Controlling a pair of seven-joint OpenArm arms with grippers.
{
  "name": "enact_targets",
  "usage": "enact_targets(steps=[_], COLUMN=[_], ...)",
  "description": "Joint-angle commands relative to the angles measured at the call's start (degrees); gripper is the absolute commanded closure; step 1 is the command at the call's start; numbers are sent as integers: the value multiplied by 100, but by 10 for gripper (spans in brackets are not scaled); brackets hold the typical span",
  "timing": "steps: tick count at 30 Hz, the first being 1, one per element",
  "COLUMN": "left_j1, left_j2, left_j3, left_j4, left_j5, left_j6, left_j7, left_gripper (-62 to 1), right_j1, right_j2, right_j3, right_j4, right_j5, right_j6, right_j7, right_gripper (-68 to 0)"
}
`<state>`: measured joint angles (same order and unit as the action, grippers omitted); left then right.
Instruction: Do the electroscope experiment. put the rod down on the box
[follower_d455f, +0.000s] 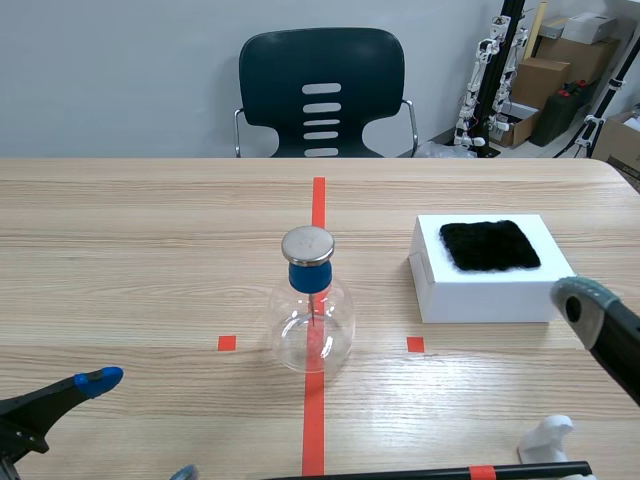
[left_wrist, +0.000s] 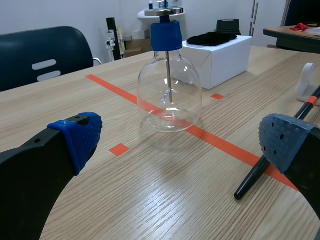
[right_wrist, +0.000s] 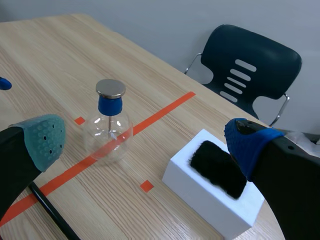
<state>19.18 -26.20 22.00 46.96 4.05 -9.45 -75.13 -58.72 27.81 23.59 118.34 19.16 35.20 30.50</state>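
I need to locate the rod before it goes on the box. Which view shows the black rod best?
The scene view: the black rod lies along the near edge of the table, with most of its length visible. The left wrist view shows one end close up; the right wrist view shows only a short piece.

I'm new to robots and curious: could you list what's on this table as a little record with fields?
Flask: clear glass, blue stopper, metal disc on top, upright on the table.
Box: white, black cloth on top.
Rod: black, lying on the table, not on the box.
Left pincer: open, empty.
Right pincer: open, empty.
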Motion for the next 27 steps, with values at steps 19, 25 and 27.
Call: enact_targets(steps=[19, 25, 27], left_j1=[-9, 17, 15], left_j2=[-39, -35, -35], left_j3=[-11, -15, -15], left_j4=[118, 177, 177], left_j5=[2, 2, 2], left_j6=[-31, -33, -33], left_j7=[-201, -168, -155], left_gripper=[-623, -623, -623], right_j1=[-350, -334, -334], right_j2=[-387, -385, -385], right_j3=[72, 72, 72], right_j4=[4, 4, 4], right_j5=[-1040, -1038, -1038], right_j6=[35, 31, 31], right_j7=[479, 439, 437], right_gripper=[-679, -679, -679])
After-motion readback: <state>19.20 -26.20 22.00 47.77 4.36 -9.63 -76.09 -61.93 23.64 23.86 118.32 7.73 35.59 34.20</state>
